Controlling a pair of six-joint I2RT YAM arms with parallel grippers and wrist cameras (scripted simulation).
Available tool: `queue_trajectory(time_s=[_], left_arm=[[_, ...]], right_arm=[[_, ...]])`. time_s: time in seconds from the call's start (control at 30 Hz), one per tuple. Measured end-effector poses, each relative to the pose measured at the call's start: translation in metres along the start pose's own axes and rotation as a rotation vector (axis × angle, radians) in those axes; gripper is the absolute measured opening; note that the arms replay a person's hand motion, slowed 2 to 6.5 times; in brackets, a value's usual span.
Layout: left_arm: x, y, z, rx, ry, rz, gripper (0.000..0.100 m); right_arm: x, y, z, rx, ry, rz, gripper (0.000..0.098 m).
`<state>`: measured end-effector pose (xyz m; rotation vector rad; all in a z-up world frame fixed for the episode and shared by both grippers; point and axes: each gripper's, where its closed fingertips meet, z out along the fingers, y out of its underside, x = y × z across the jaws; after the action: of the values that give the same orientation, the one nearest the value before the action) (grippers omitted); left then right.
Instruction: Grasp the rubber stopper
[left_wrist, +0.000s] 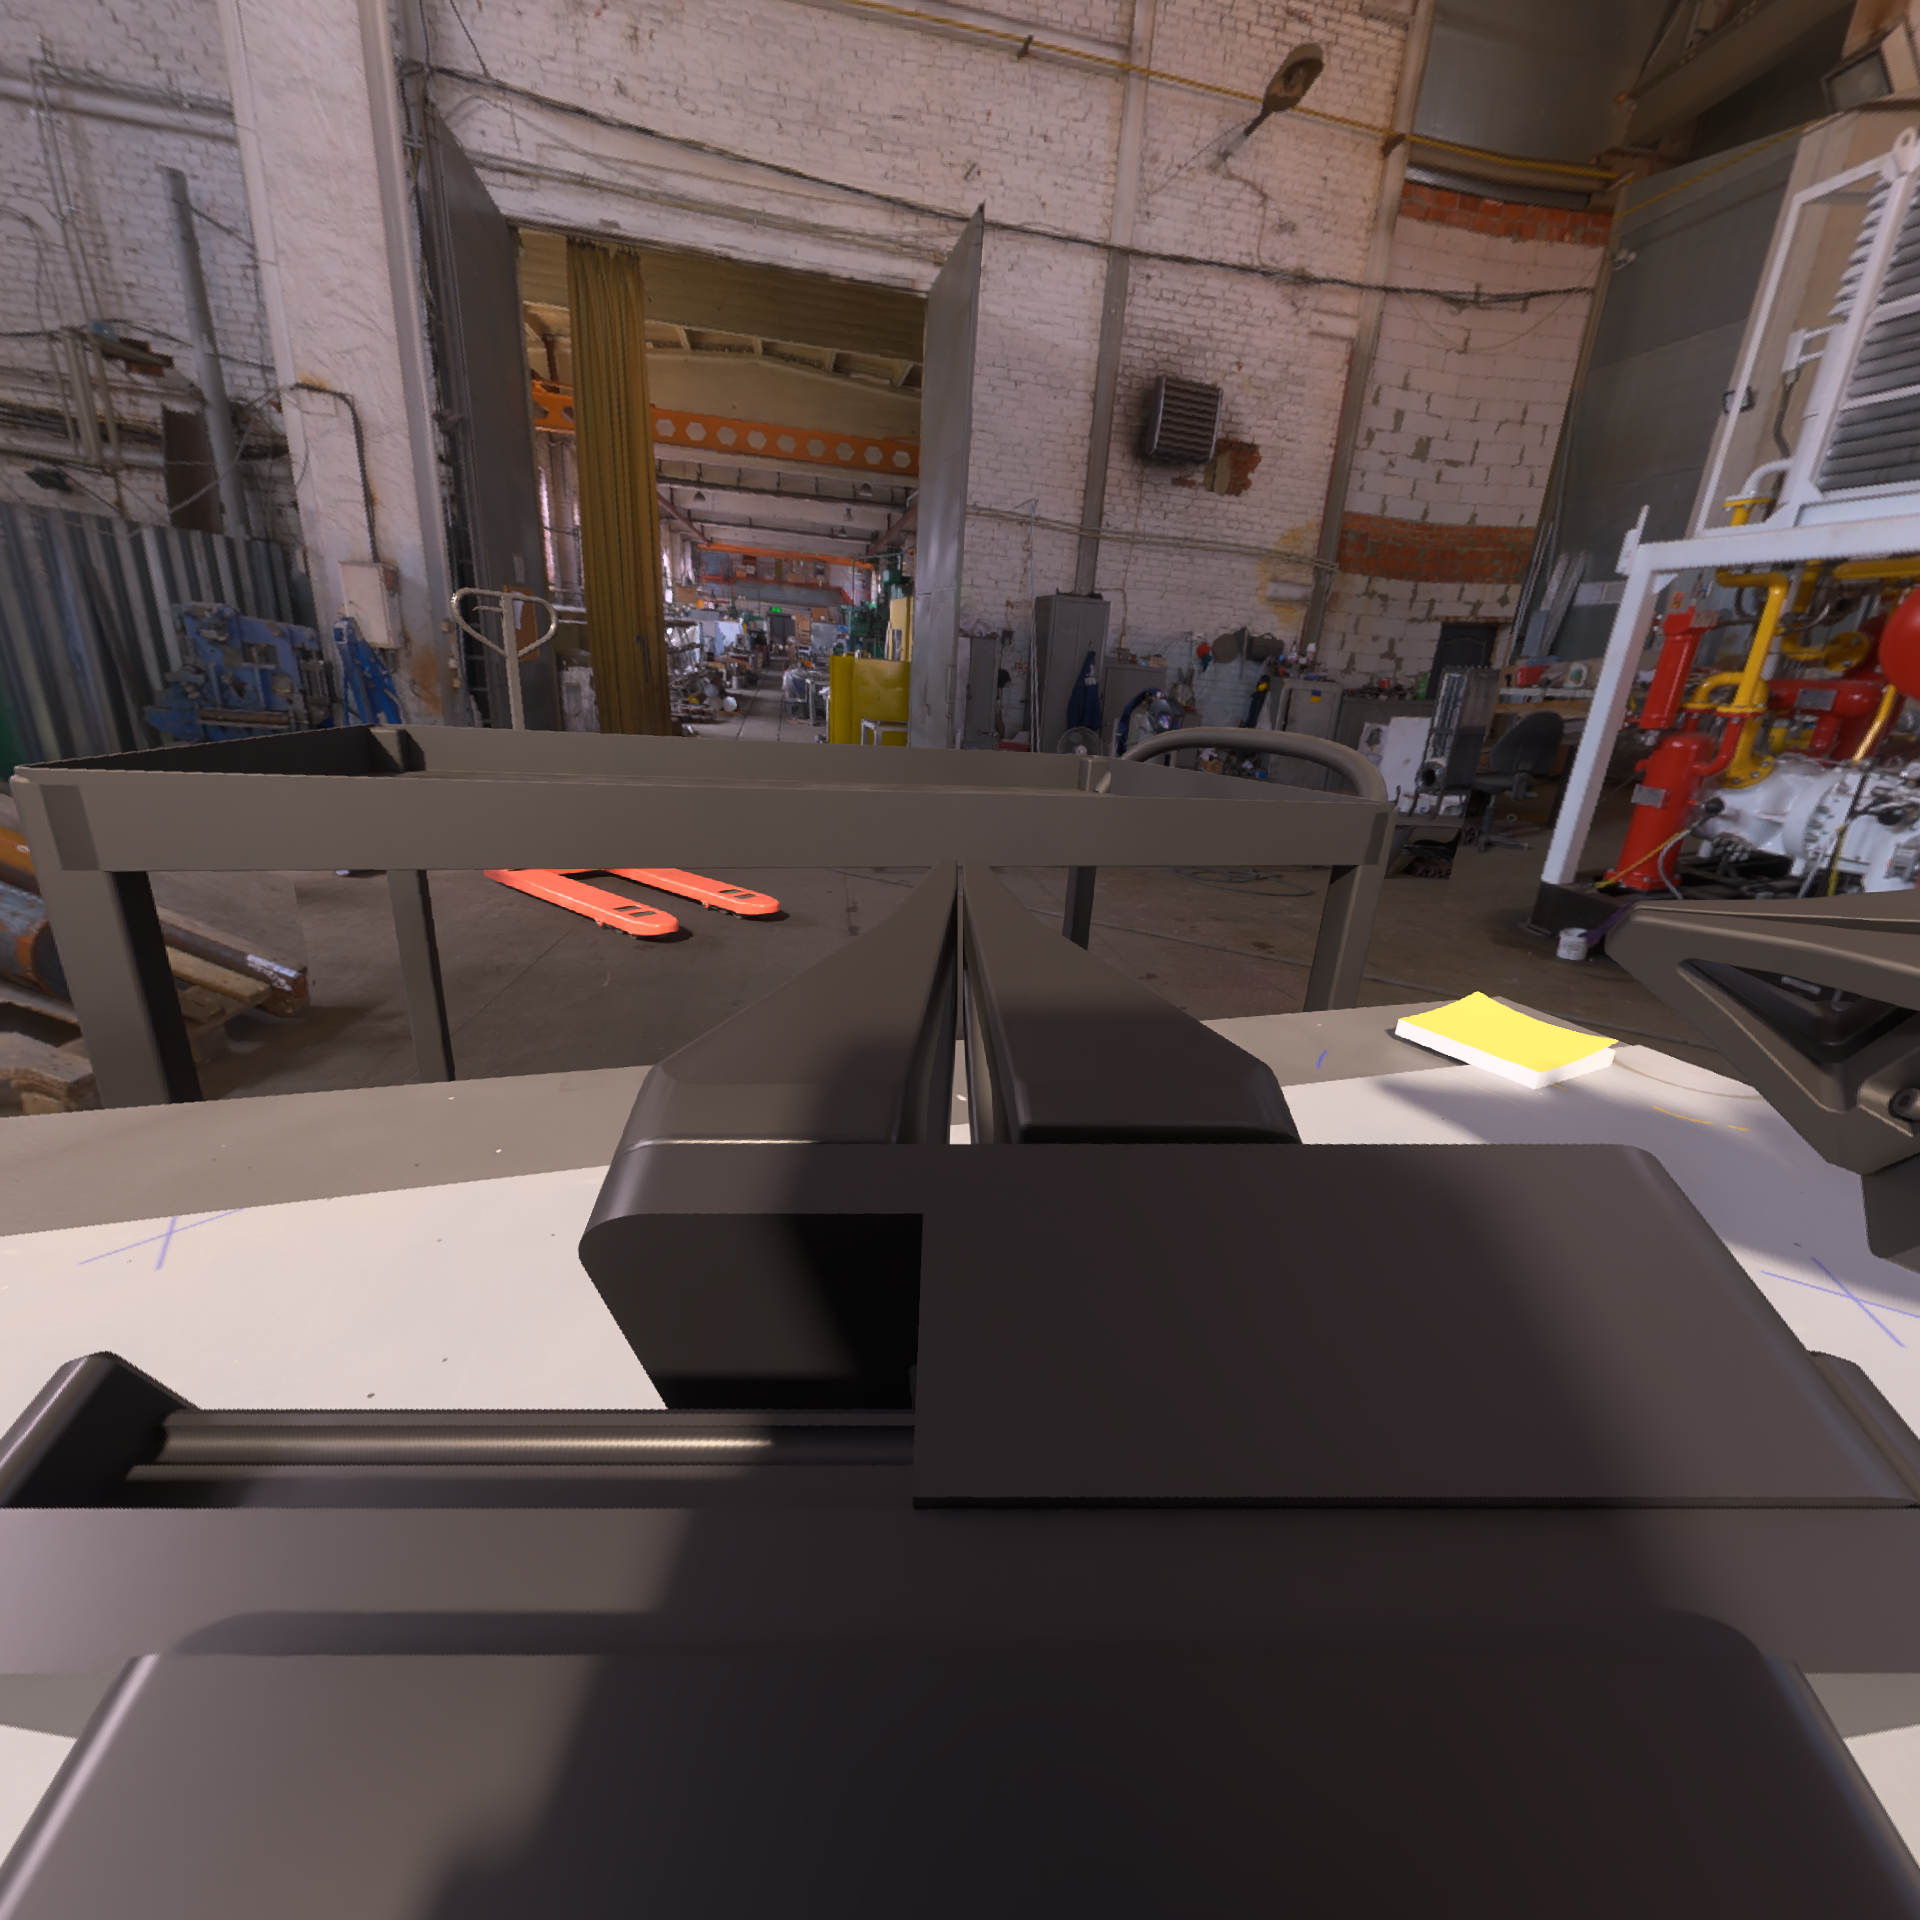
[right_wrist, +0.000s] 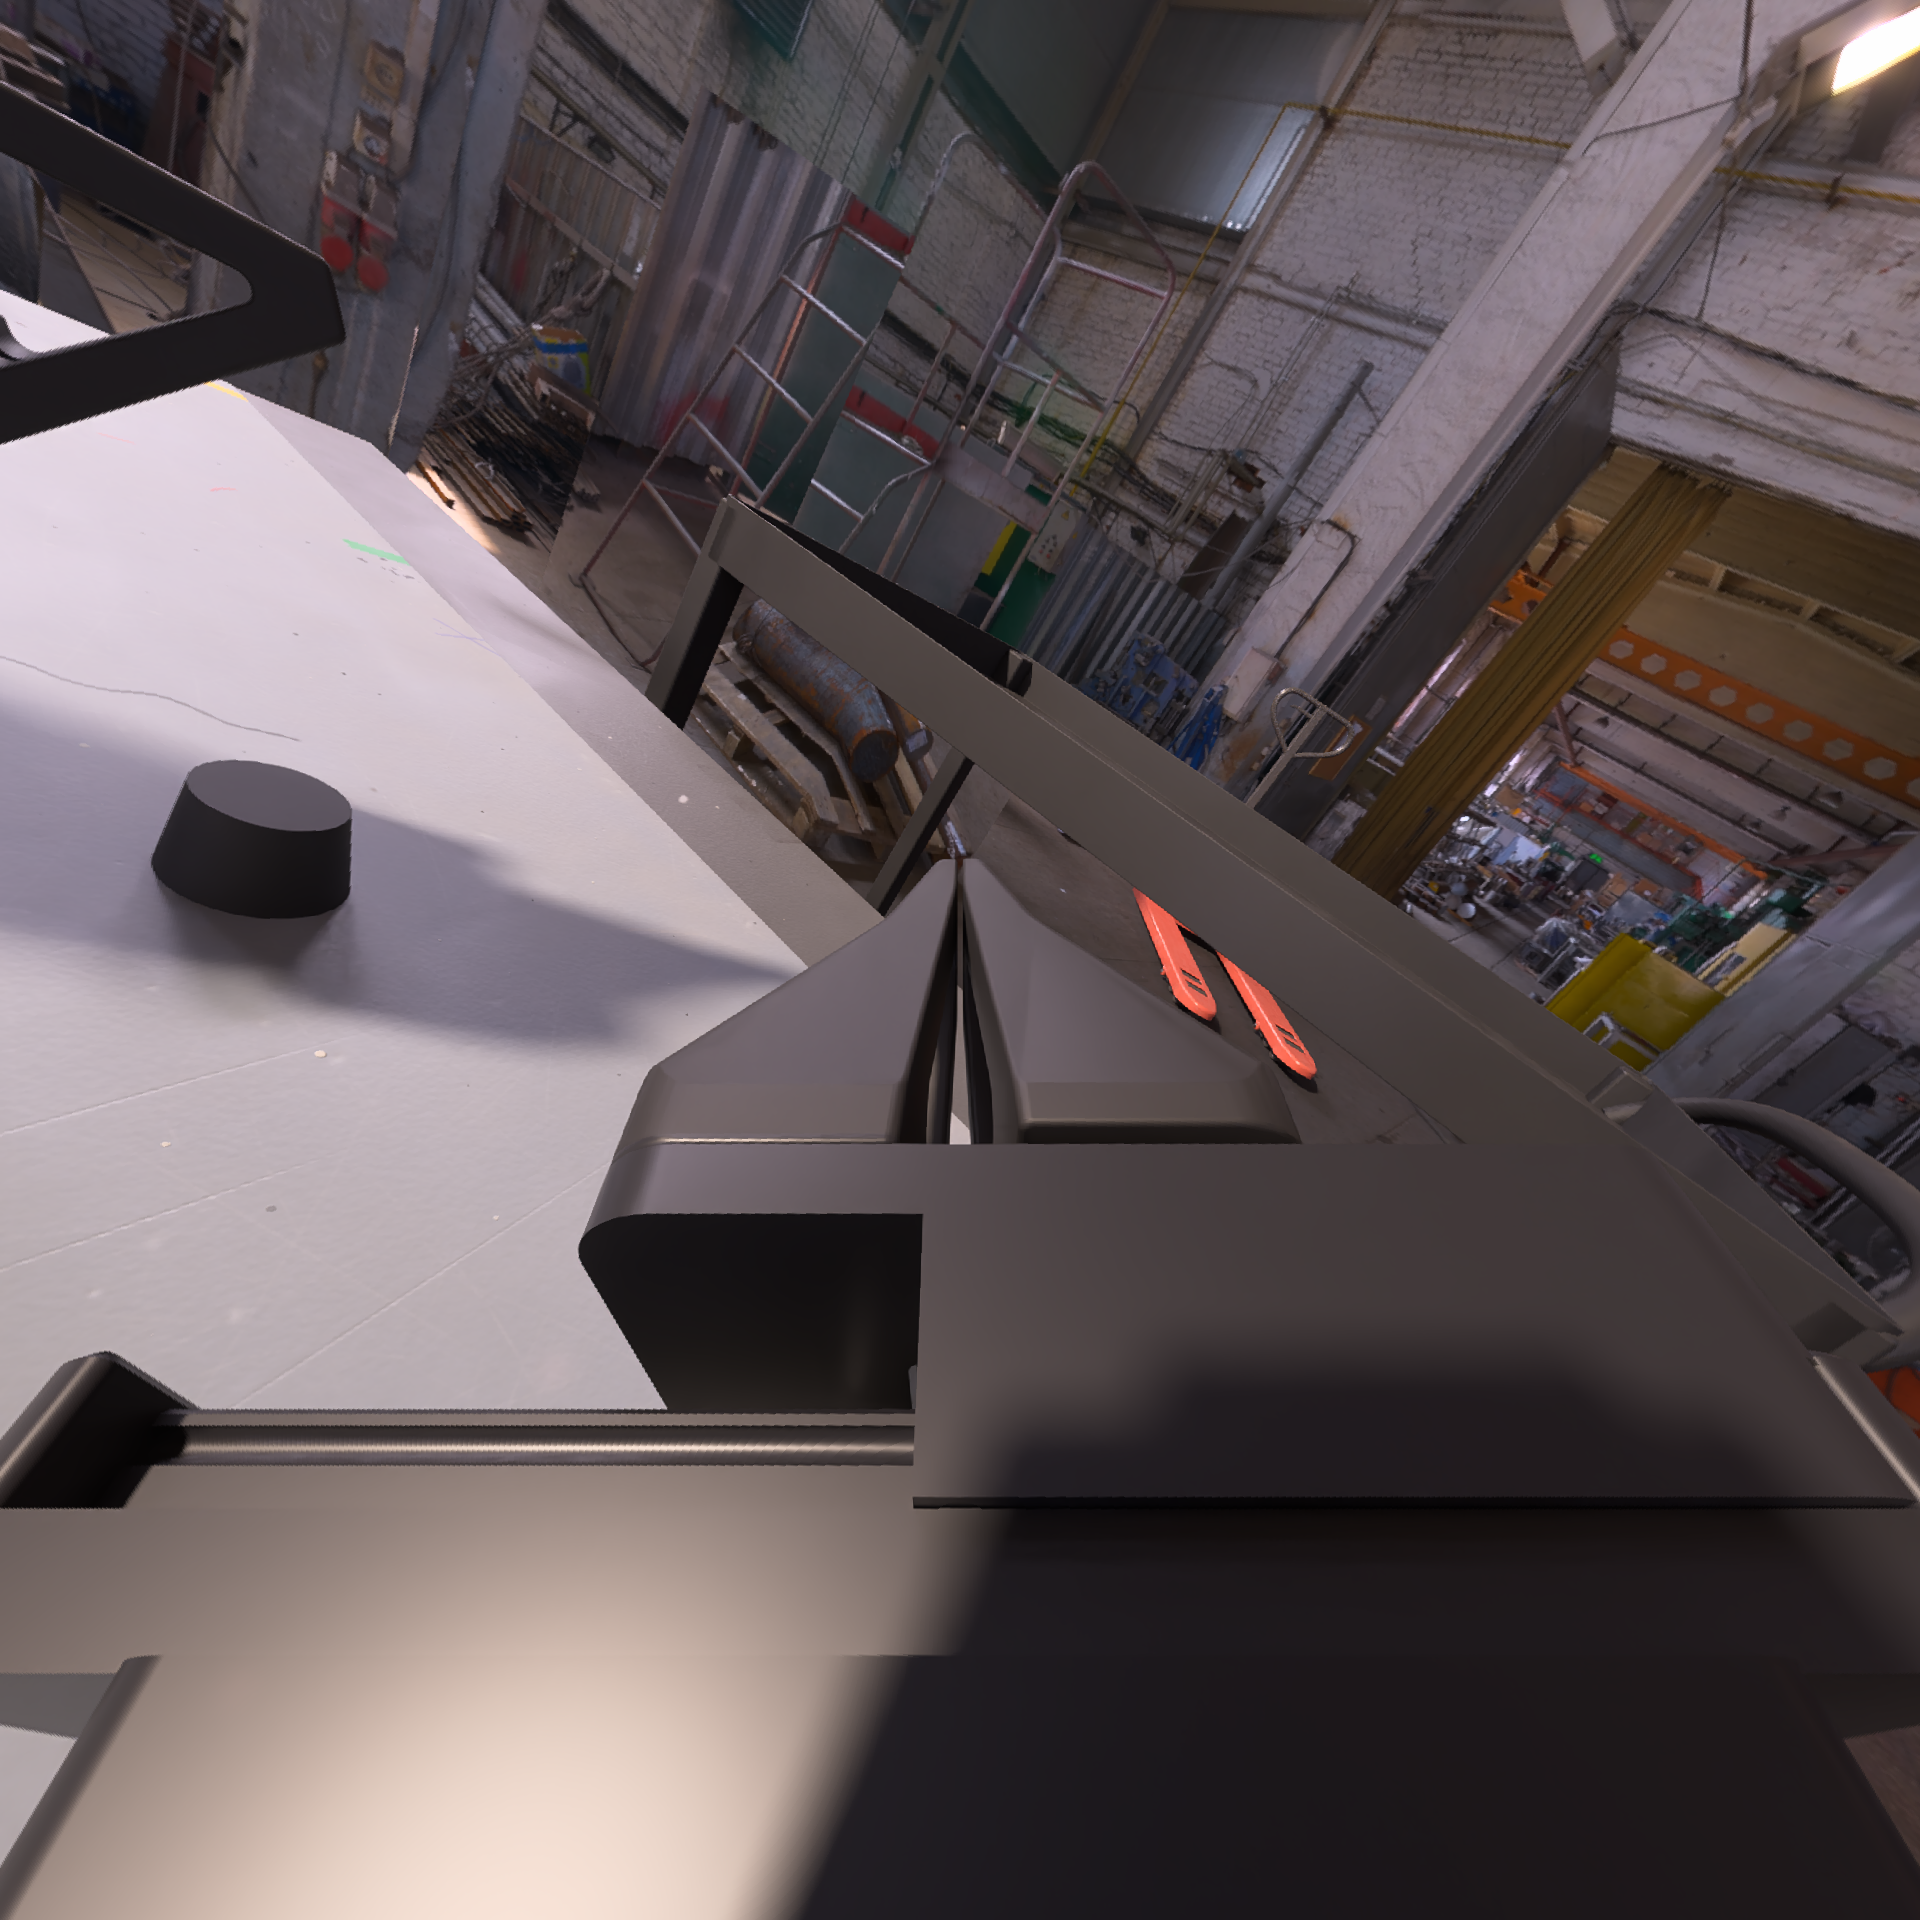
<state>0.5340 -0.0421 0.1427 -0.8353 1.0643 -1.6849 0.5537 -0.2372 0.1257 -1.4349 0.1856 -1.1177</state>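
The rubber stopper (right_wrist: 255, 836) is a black tapered plug standing on its wide base on the white table (right_wrist: 312, 1091), at the left of the right wrist view. My right gripper (right_wrist: 958, 883) is shut and empty, well to the right of the stopper and apart from it. My left gripper (left_wrist: 958, 883) is shut and empty above the white table (left_wrist: 312, 1299), pointing past its far edge. The stopper does not show in the left wrist view. Part of the right arm (left_wrist: 1787, 1008) shows at the right edge of the left wrist view.
A yellow pad of sticky notes (left_wrist: 1507, 1039) lies near the table's far edge. A grey metal cart (left_wrist: 707, 810) stands beyond the table and also shows in the right wrist view (right_wrist: 1195, 790). Part of the left arm (right_wrist: 156, 301) crosses the upper left corner.
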Motion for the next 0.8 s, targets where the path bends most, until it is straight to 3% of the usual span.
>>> queue_trajectory(time_s=[0.8], left_arm=[[0.0050,0.0020,0.0032,-0.011,0.022,0.008,0.001]], right_arm=[[0.0056,0.0022,0.0005,-0.011,0.027,-0.018,0.0009]])
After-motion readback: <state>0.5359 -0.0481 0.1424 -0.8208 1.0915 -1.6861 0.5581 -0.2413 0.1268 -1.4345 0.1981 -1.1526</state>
